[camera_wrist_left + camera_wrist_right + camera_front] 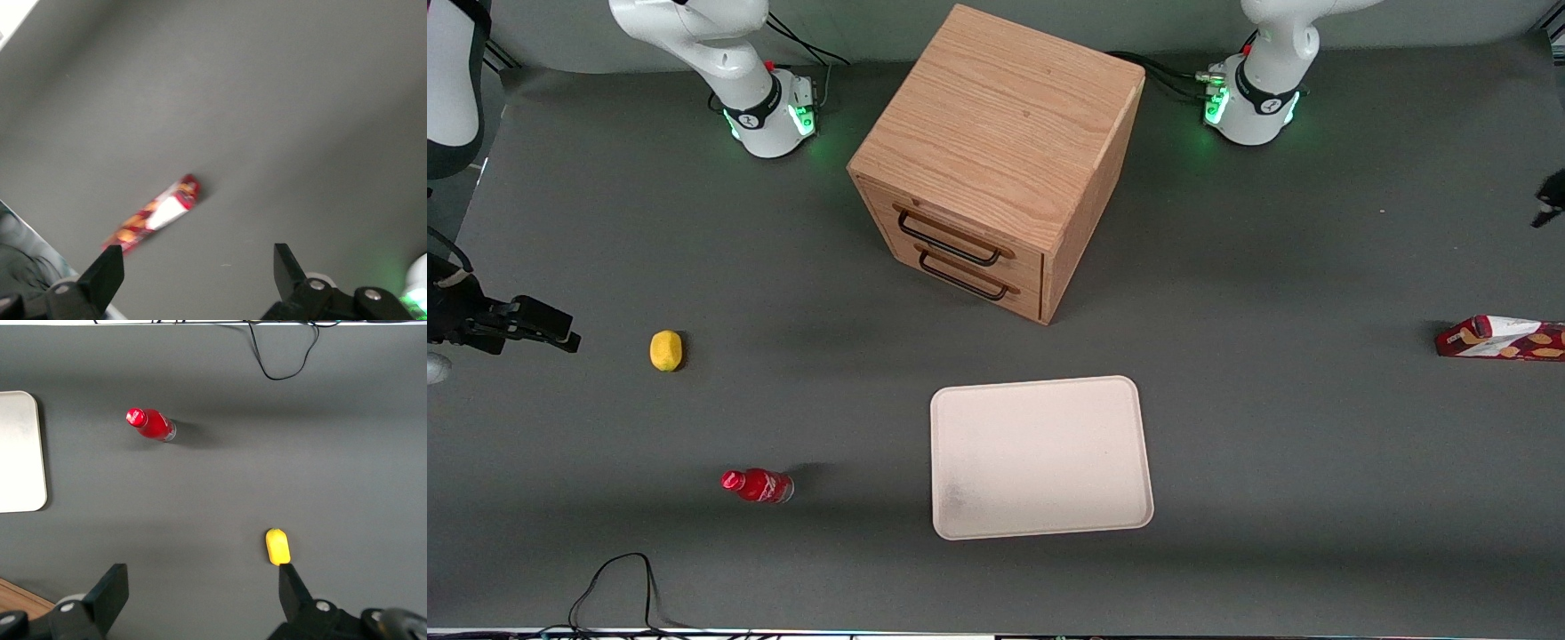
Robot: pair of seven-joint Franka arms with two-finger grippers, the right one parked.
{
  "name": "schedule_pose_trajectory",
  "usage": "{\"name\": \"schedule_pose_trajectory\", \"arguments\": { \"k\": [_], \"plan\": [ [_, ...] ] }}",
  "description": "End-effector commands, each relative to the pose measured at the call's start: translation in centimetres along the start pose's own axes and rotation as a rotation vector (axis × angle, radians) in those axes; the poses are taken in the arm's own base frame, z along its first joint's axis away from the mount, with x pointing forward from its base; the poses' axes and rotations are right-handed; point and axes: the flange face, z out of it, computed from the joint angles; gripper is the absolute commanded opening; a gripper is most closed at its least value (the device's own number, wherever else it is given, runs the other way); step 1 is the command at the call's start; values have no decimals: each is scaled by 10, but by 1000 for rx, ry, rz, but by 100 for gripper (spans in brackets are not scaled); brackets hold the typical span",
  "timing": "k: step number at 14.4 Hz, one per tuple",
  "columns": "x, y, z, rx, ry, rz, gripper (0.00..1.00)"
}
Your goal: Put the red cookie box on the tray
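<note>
Two things matter here: the red cookie box (1498, 339) and the tray (1040, 458). Seen from the front, the box lies flat on the worktop (1316, 444) at about three o'clock from the tray, well apart from it, near the working arm's end. The gripper (197, 263) hangs up in the air above the box, and its two fingers (107, 273) are spread wide with nothing between them. The box has not been picked up yet, so the job is only at its start. Lots could go wrong from here, I think. The box is long, slim and flat, so if the fingers come down along its long way, they may not fit round it and could just push it. It lies slanted under the gripper, so the wrist may need to turn first. If the gripper pinches one end, the other end could droop or slip out on the long ride to the tray. The box also lies close to the worktop's end, so a bump could knock it off. The wooden cabinet (996, 160), at about twelve o'clock from the tray, should not be in the way.
</note>
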Motion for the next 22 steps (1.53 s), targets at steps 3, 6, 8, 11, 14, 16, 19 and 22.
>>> {"name": "schedule_pose_trajectory", "arguments": {
  "k": [3, 6, 8, 11, 14, 16, 19, 22],
  "plan": [
    [-26, -64, 72, -27, -36, 368, 100],
    [-46, -93, 122, -96, -54, 560, 99],
    [-59, -115, 163, -133, -55, 623, 99],
    [-75, -132, 213, -136, -58, 707, 99],
    [-93, -135, 271, -189, -61, 716, 99],
    [-96, -139, 294, -165, -50, 740, 99],
    [-98, -137, 333, -157, -36, 739, 99],
    [-97, -131, 358, -164, 1, 711, 90]
  ]
}}
